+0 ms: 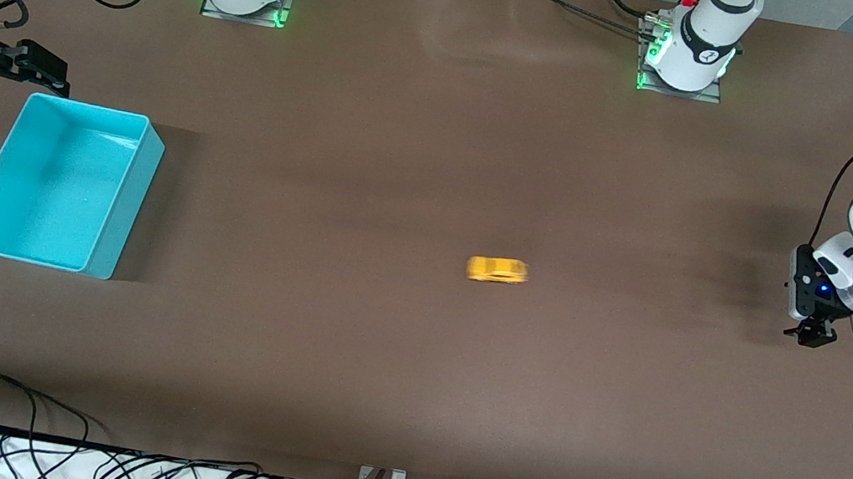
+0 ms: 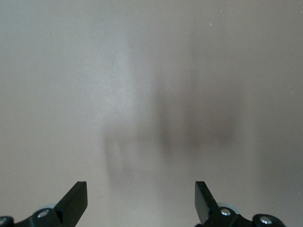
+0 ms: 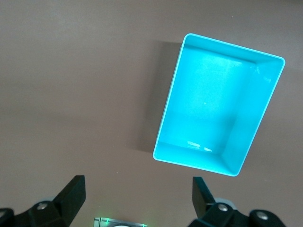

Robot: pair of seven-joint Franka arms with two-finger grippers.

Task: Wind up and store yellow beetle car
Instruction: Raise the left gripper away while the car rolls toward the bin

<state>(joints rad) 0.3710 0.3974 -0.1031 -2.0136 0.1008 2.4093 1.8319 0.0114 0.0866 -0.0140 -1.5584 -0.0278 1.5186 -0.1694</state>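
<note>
Car loose mid-counter, blurred — likely rolling; wind-up prob. done, storing not begun.
Yellow beetle car (image 1: 498,270) sits at 3 o'clock from turquoise bin (image 1: 111,213), well apart. Left hand (image 1: 810,332) over bare counter (image 1: 440,149), right hand (image 1: 37,70) by the bin; both wide open, empty. Next: grab car, drop in bin.

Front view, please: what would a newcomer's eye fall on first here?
Probably the turquoise bin, with nothing in it, at the right arm's end of the table, and the tiny yellow beetle car alone on the brown table mid-way along. The open right tool hangs beside the bin; the open left tool hangs over bare table at the left arm's end.
</note>
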